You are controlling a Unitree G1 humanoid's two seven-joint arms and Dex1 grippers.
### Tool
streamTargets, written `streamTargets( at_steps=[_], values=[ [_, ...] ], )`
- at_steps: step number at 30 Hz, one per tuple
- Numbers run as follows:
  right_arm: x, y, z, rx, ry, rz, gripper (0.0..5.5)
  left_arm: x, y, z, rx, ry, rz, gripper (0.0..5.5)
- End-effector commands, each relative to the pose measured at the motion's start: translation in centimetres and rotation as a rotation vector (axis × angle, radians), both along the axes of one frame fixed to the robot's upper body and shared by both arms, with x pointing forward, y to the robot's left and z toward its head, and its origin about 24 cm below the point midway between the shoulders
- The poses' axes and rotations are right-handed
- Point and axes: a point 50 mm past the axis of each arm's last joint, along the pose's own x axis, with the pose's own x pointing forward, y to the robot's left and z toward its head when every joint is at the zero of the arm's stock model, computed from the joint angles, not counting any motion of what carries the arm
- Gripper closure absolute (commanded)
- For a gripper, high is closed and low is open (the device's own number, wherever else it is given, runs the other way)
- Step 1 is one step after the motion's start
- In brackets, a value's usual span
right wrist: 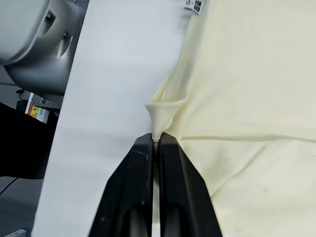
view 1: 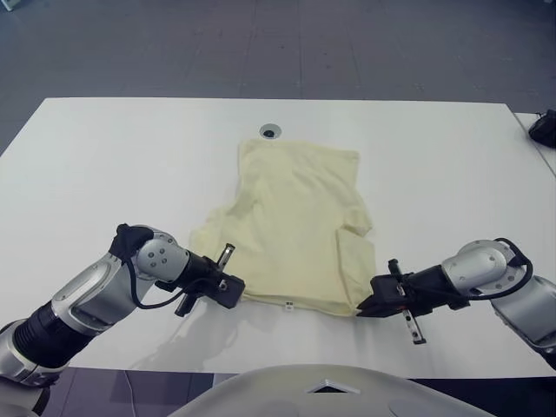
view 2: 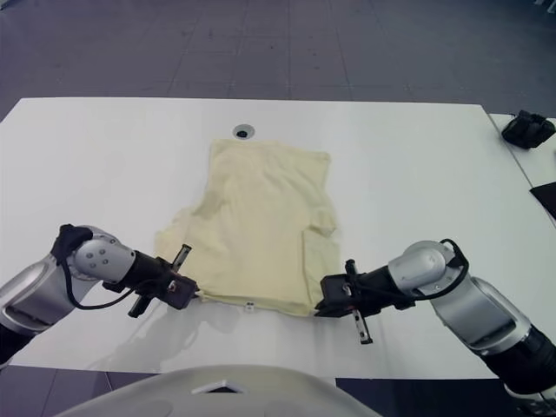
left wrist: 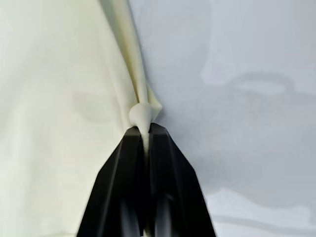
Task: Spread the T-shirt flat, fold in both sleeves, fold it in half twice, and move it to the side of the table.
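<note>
A pale yellow T-shirt lies on the white table, its near edge toward me and one sleeve folded in on the right. My left gripper is shut on the shirt's near left corner; the pinched cloth bulges past the black fingertips. My right gripper is shut on the near right corner, where a fold of fabric sticks out between the closed fingers. Both grippers are moving low over the table, one at each end of the near hem.
A round cable grommet sits in the table just beyond the shirt's far edge. A black object lies at the far right on a neighbouring surface. Bare table stretches to the left and right of the shirt.
</note>
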Motion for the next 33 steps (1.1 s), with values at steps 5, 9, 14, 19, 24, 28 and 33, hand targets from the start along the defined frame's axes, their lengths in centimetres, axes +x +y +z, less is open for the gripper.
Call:
streamTargets(
  at_steps=[5, 9, 14, 19, 24, 28, 33],
  values=[
    [0.7, -0.9, 3.2, 0.077, -0.029, -0.118, 4.32, -1.0, -0.1, 1.3, -0.101, 0.097, 0.1, 4.56],
    [3.0, -3.3, 4.6, 0.117, -0.131, -0.425, 3.71, -0.7, -0.1, 3.6, -0.255, 0.181, 0.264, 3.92],
    [2.4, -4.5, 2.3, 0.128, -0.032, -0.712, 2.89, 0.2, 0.3, 6.1, -0.435, 0.21, 0.448, 3.07],
    [3.0, -4.2, 0.1, 0.145, 0.029, -0.823, 2.08, 1.8, 0.3, 6.3, -0.505, 0.174, 0.613, 2.22],
    [3.9, -3.9, -1.7, 0.149, 0.068, -0.87, 1.77, 2.7, 0.8, 5.6, -0.47, 0.15, 0.678, 1.4],
    [3.2, -3.5, -2.9, 0.14, 0.124, -0.83, 2.4, 2.8, 0.6, 5.6, -0.468, 0.155, 0.665, 0.74],
    [2.8, -3.8, -3.2, 0.122, 0.137, -0.809, 3.23, 2.9, 0.4, 5.5, -0.462, 0.155, 0.654, 0.1]
  ],
)
